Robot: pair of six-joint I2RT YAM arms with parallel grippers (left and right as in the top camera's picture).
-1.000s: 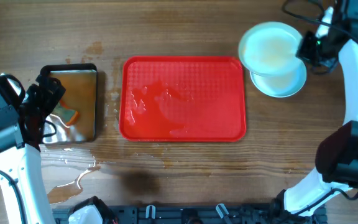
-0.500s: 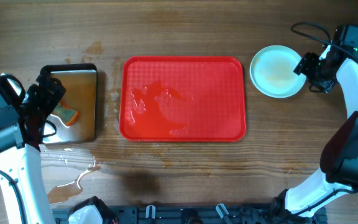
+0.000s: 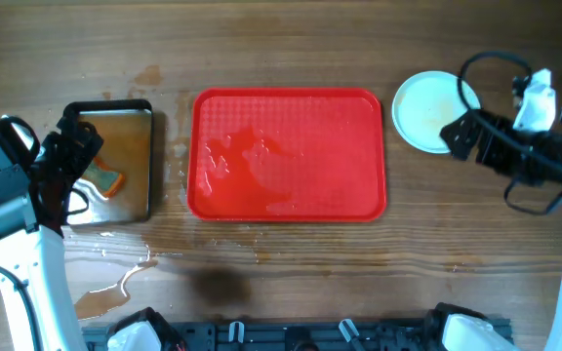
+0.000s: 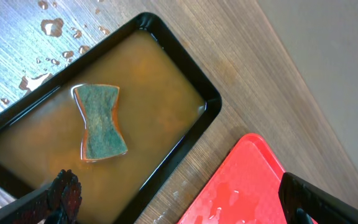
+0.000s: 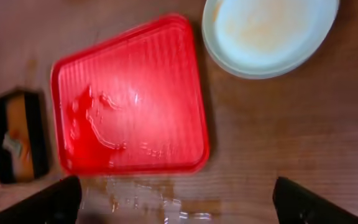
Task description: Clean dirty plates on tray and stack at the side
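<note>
The plates [image 3: 425, 109] lie in one pile on the wood to the right of the tray; the top one shows a faint orange tint. The right wrist view has the plates [image 5: 269, 34] at its top right. The red tray [image 3: 291, 156] lies mid-table, wet, with no plate on it, and its corner shows in the left wrist view as the tray [image 4: 253, 180]. My right gripper [image 3: 460, 136] hovers at the pile's near right edge, open and empty, high above the table [image 5: 179, 208]. My left gripper [image 3: 71, 161] hangs open over the pan, holding nothing [image 4: 182, 205].
A black-rimmed pan [image 3: 110, 105] of brown water stands left of the tray, a green and orange sponge [image 4: 101, 121] lying in it. Water is spilled on the wood [image 3: 115, 283] at the front left. The right arm's cable loops over the plates.
My right gripper has opened and let go of a plate onto the pile, then drawn back toward the front. The left arm has not moved.
</note>
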